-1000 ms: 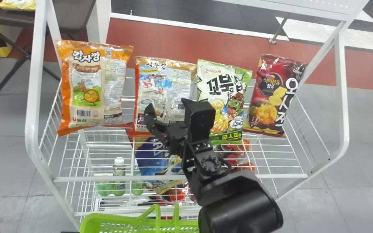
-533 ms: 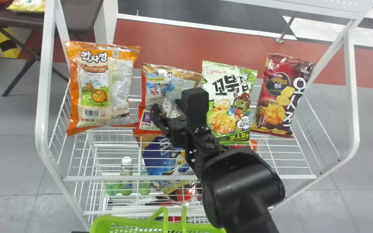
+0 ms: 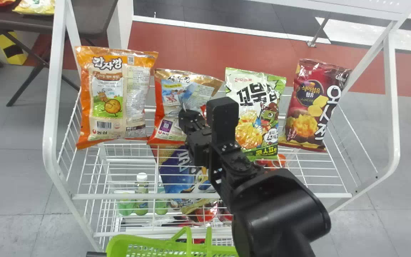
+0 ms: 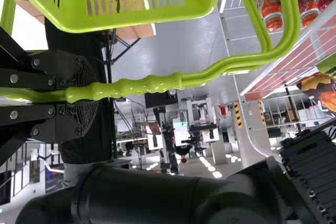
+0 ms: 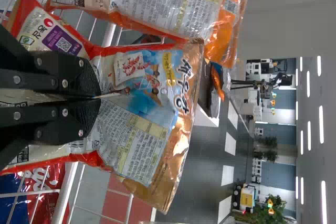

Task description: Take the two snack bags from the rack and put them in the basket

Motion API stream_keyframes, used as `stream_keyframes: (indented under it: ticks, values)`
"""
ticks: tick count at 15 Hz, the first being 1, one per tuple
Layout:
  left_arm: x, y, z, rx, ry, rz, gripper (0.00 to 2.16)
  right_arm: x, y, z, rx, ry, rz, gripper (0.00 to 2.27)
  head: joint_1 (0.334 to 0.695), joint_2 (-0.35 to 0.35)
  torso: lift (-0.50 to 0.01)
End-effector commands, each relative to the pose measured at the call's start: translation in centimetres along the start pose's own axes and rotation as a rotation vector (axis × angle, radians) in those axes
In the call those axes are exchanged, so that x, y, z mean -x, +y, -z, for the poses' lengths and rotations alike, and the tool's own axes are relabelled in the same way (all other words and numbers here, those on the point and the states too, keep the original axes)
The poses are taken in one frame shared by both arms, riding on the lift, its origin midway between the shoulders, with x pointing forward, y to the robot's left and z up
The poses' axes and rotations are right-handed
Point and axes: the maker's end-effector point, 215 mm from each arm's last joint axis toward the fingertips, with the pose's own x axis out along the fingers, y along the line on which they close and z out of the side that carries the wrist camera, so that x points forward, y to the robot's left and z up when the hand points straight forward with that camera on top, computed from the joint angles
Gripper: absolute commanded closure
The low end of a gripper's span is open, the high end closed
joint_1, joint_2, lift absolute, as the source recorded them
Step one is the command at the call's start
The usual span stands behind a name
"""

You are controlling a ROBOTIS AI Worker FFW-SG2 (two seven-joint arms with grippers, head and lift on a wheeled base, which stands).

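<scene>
My right gripper (image 3: 189, 116) is at the middle of the orange-and-beige snack bag (image 3: 170, 103), second from the left on the rack. In the right wrist view the right gripper (image 5: 98, 97) is shut on this bag (image 5: 142, 114), whose front puckers around the pinch. To its left in the head view stands an orange snack bag (image 3: 109, 96); a green-and-white one (image 3: 253, 110) and a dark red one (image 3: 309, 103) stand to its right. My left gripper (image 4: 73, 96) is shut on the handle of the green basket (image 4: 136, 20). The basket (image 3: 137, 246) also shows at the head view's bottom edge.
White posts (image 3: 52, 117) and a front rail (image 3: 120, 196) frame the wire rack. Below its top level are a blue bag (image 3: 178, 175) and small bottles (image 3: 141, 192). A dark table (image 3: 91, 18) stands behind on the left.
The right gripper's fingers, apart one second ago, have closed on the second bag, which now creases at the grip. The rack and bags sit farther right in the head view.
</scene>
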Motion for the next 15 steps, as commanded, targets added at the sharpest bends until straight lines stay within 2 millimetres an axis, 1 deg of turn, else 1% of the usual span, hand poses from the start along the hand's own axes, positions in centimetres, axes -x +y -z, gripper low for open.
stream_keyframes:
  ticks: [1,2,4,7,8,9,11,13,14,15]
  values:
    - [-0.1,-0.3,-0.1,-0.007,0.001,0.003,1.53,1.5,-0.4,-0.5,-0.008,-0.016,0.004,2.26,0.695,-0.22,-0.01]
    - [-0.1,-0.3,0.0,-0.008,0.002,0.003,1.53,1.9,-0.8,-0.6,-0.028,-0.019,0.001,2.26,0.695,-0.227,-0.01]
    - [-0.1,-0.3,0.0,-0.007,0.003,0.001,1.53,3.4,-1.6,-1.4,-0.092,-0.035,-0.01,2.26,0.695,-0.25,-0.01]
    - [-0.1,-0.5,-0.2,-0.019,0.001,-0.002,1.53,6.1,-1.5,-1.9,-0.151,-0.027,-0.058,2.26,0.695,-0.282,-0.01]
    - [-0.1,-0.4,-0.2,-0.019,0.001,-0.008,1.53,7.1,-0.8,-2.0,-0.139,-0.013,-0.103,2.26,0.695,-0.289,-0.01]
    - [0.0,-0.5,-0.4,-0.025,0.0,-0.01,1.53,8.5,0.3,-1.9,-0.129,0.008,-0.151,2.26,0.695,-0.292,-0.01]
    - [-0.1,-1.1,-0.6,-0.041,0.002,-0.006,1.53,11.4,0.9,-1.3,-0.115,0.071,-0.187,2.26,0.695,-0.29,-0.01]
    - [-0.3,-1.2,-0.7,-0.044,0.003,-0.005,1.53,14.3,0.0,-0.4,-0.086,0.137,-0.182,2.26,0.695,-0.313,-0.01]
    - [-0.4,-1.3,-0.8,-0.042,0.001,0.0,1.53,15.4,-0.6,-0.1,-0.069,0.159,-0.173,2.26,0.695,-0.333,-0.01]
    - [-0.6,-1.3,-1.0,-0.044,-0.007,0.001,1.53,16.6,-1.8,0.4,-0.056,0.183,-0.15,2.26,0.695,-0.35,-0.01]
